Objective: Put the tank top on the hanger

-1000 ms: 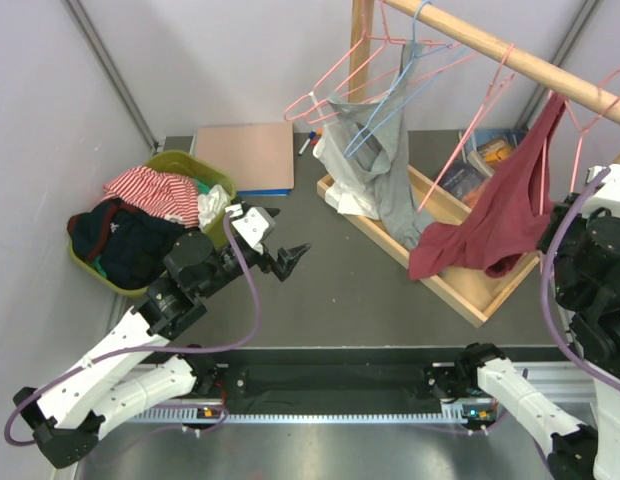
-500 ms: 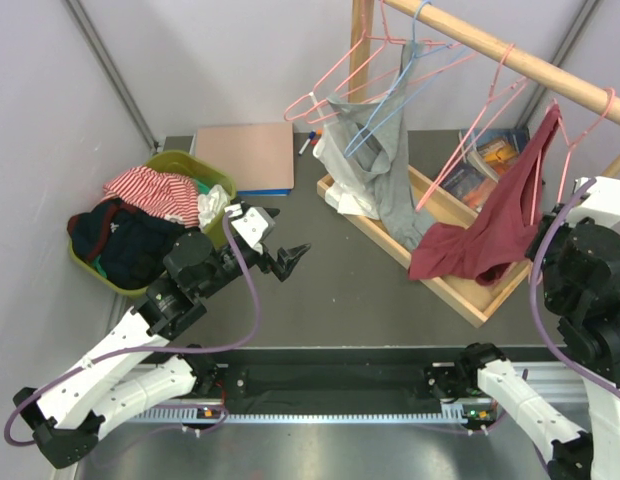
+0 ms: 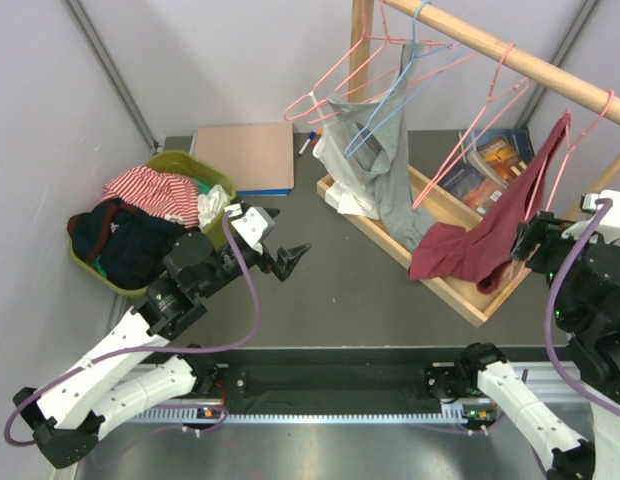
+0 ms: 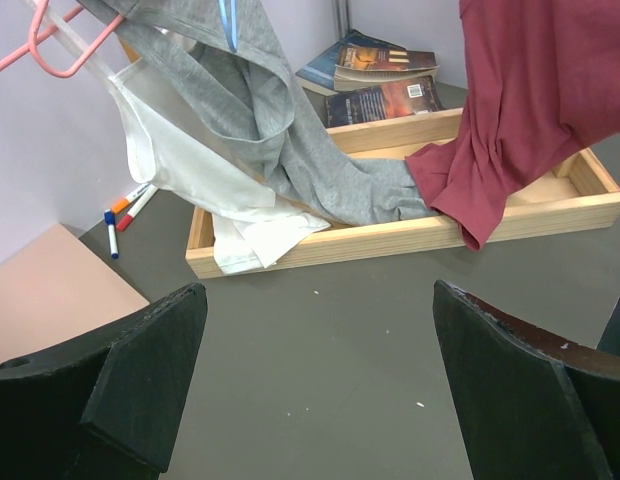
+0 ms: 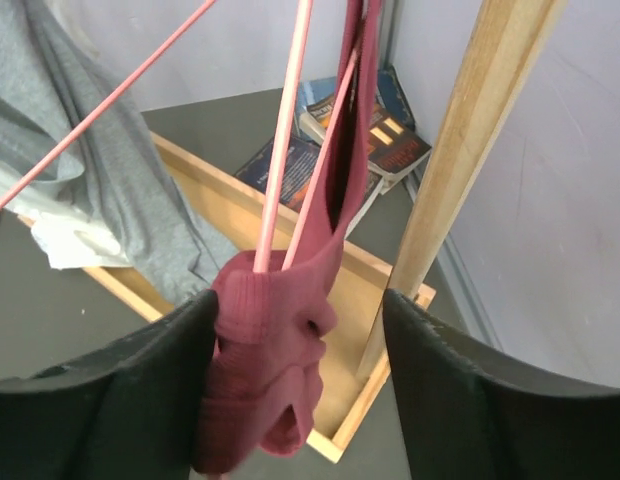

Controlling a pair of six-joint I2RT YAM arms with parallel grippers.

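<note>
The maroon tank top point(image 3: 480, 245) hangs from a pink wire hanger point(image 3: 562, 150) hooked on the wooden rod at the right. Its lower part droops into the wooden tray. In the right wrist view the hanger wires point(image 5: 285, 140) run down into the tank top's bunched cloth point(image 5: 275, 370). My right gripper point(image 5: 300, 335) is open around that bunch, and the cloth lies against the left finger point(image 5: 140, 400), apart from the right one. From above, the right gripper point(image 3: 528, 238) sits beside the garment. My left gripper point(image 3: 282, 260) is open over the bare table, its jaws point(image 4: 320, 380) holding nothing.
The wooden rod point(image 3: 490, 45) and its upright post point(image 5: 470, 160) stand close to my right gripper. A grey garment point(image 3: 385, 175) hangs on a light blue hanger. The wooden tray point(image 3: 460, 290) holds a white cloth, with books point(image 3: 490, 155) behind. A green basket point(image 3: 205, 170) of clothes sits left.
My right gripper has opened off the tank top's bunched cloth and the arm has dropped lower and leftward. The hanger with the tank top has swung slightly. The left arm is still.
</note>
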